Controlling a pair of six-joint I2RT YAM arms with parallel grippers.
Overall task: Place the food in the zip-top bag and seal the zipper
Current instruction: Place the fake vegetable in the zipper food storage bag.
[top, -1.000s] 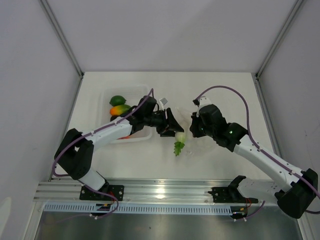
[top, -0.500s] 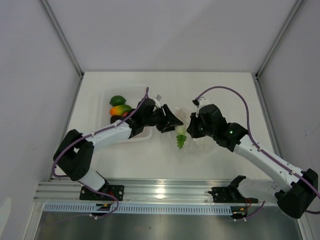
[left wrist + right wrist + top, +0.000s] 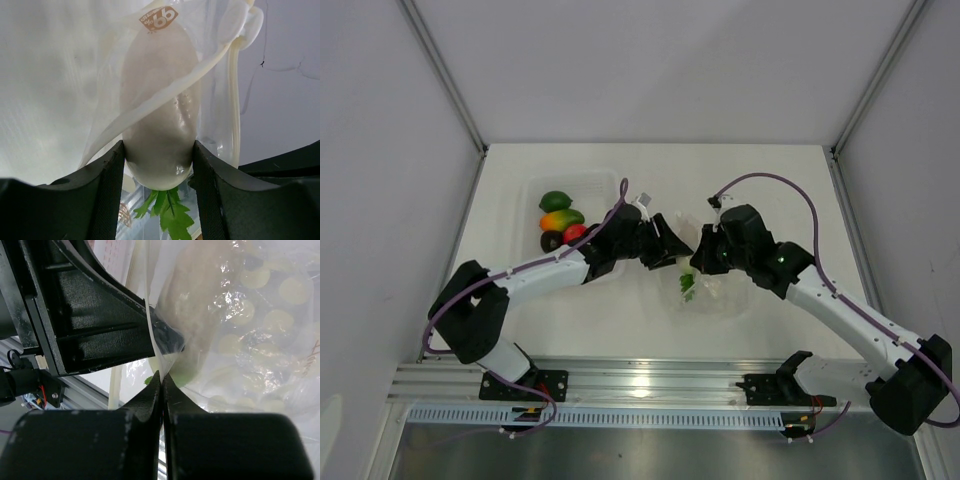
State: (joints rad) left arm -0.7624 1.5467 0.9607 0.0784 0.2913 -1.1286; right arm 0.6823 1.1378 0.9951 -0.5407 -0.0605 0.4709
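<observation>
Mid bench (image 3: 770, 180), toward the near edge: zip-top bag (image 3: 720, 295), crumpled, with the right gripper (image 3: 161, 385) pinched tight on its mouth film. The left gripper (image 3: 159, 160) clamps the white radish (image 3: 160, 110) partway into the mouth. Risk: film snags the radish or slips the pinch, the mouth collapses, and the radish drops outside. Toward the far-left corner, the tray (image 3: 605, 182) holds the remaining food (image 3: 561, 220), blocking nothing.

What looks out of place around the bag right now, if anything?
Nothing is spilled or damaged. One oddity: the zip-top bag's zipper strip lies slantwise across the white radish held between the left fingers, so the mouth looks askew.
</observation>
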